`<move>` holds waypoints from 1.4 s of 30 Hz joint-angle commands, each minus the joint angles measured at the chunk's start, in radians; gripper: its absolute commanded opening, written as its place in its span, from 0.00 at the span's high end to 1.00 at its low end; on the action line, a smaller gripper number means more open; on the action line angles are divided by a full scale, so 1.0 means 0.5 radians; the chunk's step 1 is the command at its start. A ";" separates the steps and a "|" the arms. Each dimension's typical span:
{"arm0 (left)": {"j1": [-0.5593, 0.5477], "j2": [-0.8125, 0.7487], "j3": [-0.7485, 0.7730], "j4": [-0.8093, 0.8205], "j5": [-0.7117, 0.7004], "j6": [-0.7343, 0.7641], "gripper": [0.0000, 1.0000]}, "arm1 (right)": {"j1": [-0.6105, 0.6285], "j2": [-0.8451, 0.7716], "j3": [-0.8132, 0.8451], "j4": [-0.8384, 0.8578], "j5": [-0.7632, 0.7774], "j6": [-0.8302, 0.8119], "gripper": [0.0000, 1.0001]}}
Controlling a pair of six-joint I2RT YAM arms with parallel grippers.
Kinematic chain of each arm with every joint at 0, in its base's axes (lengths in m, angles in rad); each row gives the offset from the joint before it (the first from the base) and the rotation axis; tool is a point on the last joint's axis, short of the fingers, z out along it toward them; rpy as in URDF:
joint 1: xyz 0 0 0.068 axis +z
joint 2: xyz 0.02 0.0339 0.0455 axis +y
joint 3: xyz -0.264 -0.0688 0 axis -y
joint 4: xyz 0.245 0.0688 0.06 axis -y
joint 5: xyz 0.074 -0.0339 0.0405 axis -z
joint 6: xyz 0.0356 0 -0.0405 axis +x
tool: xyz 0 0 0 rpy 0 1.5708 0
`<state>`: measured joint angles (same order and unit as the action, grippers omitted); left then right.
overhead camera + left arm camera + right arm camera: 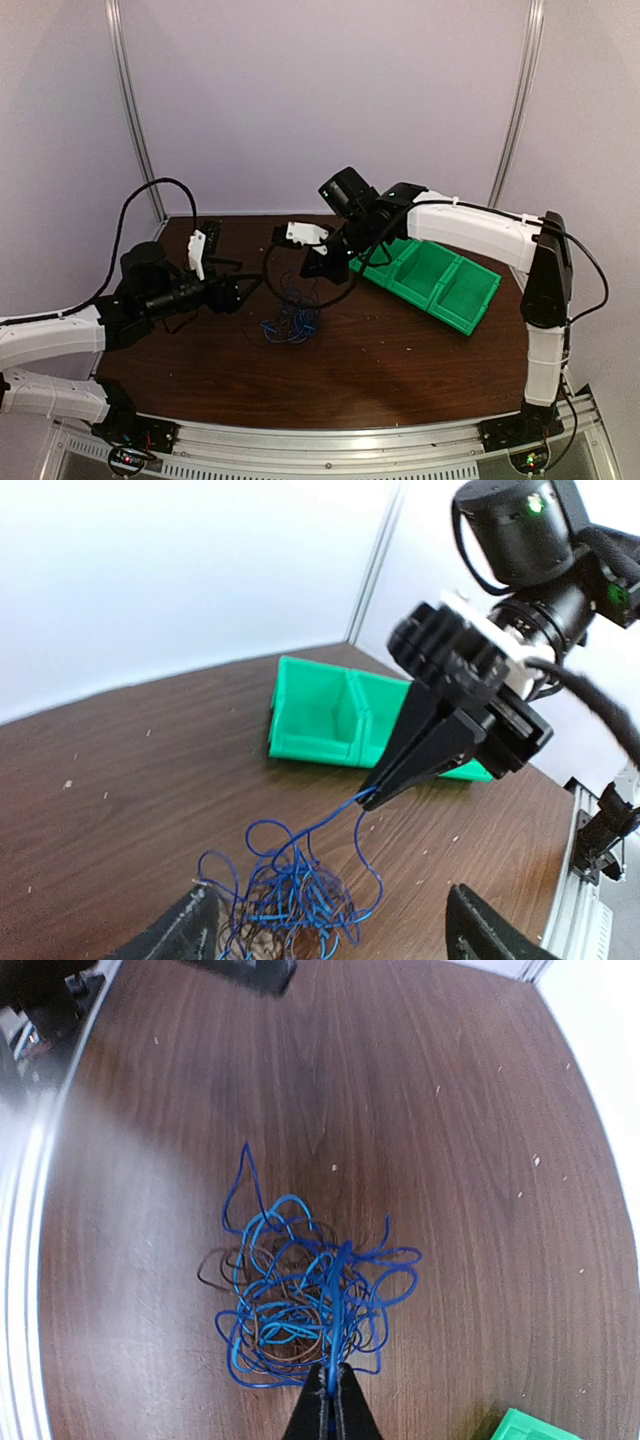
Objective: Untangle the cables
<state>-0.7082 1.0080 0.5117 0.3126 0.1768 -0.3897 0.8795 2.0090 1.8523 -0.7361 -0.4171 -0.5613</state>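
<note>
A tangle of thin blue and dark brown cables (290, 322) lies on the brown table in the middle. It also shows in the right wrist view (300, 1310) and the left wrist view (290, 895). My right gripper (331, 1385) is shut on a blue cable strand (335, 1310) and holds it above the tangle; it appears in the top view (315, 268) and in the left wrist view (372, 795). My left gripper (240, 295) is open, held high above the table, just left of the tangle in the top view.
A green bin tray (435, 280) with three compartments stands right of the tangle, also in the left wrist view (330, 720). A metal rail (330, 440) runs along the near edge.
</note>
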 commanded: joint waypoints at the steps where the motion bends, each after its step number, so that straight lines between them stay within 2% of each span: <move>1: -0.116 0.019 -0.005 0.469 -0.020 0.136 0.21 | 0.011 -0.166 0.132 -0.051 -0.210 0.160 1.00; 5: -0.240 0.197 0.035 0.635 -0.269 0.155 0.21 | 0.011 -0.211 0.205 -0.063 -0.254 0.202 1.00; 8: -0.248 0.394 0.106 0.744 -0.515 0.016 0.23 | 0.014 -0.243 0.248 -0.080 -0.260 0.202 1.00; 11: -0.249 0.628 0.159 1.018 -0.521 -0.021 0.26 | 0.016 -0.286 0.243 -0.090 -0.285 0.208 1.00; 16: -0.258 1.146 0.384 1.201 -0.481 -0.069 0.27 | 0.017 -0.387 0.238 -0.105 -0.333 0.176 1.00; 19: -0.272 1.412 0.485 1.236 -0.471 -0.114 0.32 | 0.016 -0.465 0.286 -0.117 -0.314 0.134 1.00; 25: -0.289 1.709 0.454 1.367 -0.580 -0.276 0.36 | 0.017 -0.590 0.619 -0.159 -0.174 0.096 1.00; 28: -0.289 1.752 0.443 1.285 -0.710 -0.329 0.38 | 0.014 -0.736 0.645 -0.113 -0.112 0.080 1.00; 33: -0.283 1.763 0.557 0.743 -0.976 -0.496 0.38 | -0.006 -0.992 0.648 -0.095 0.010 0.044 1.00; 37: -0.278 1.751 0.534 0.619 -1.036 -0.491 0.38 | -0.200 -1.142 0.751 -0.126 -0.067 0.075 1.00; 42: -0.243 1.689 0.500 0.488 -1.102 -0.485 0.38 | -0.416 -1.333 0.621 -0.087 -0.021 0.079 1.00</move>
<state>-0.8474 1.8832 0.7696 0.6281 -0.3103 -0.6201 0.7212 1.3911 2.2040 -0.7963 -0.4492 -0.5274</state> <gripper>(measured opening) 0.622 0.007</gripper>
